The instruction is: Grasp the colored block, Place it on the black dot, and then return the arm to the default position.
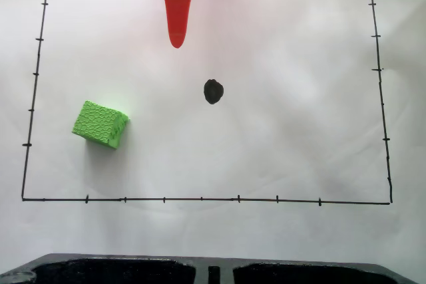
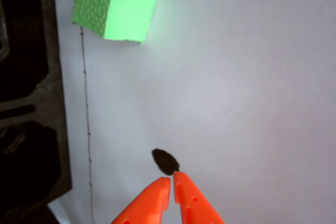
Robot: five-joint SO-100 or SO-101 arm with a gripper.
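White paper lies bare between block, dot and shut, empty end effector.

We record a white paper sheet as the whole work surface. On it a hand-drawn black border with short tick marks forms a rectangle. Taking that border as landmark: below its bottom line in the fixed view lies a black moulded tray with recessed compartments, a bare strip of paper between them. In the wrist view the same tray sits left of the border line. Lighting is bright and even; shadows on the paper are faint.
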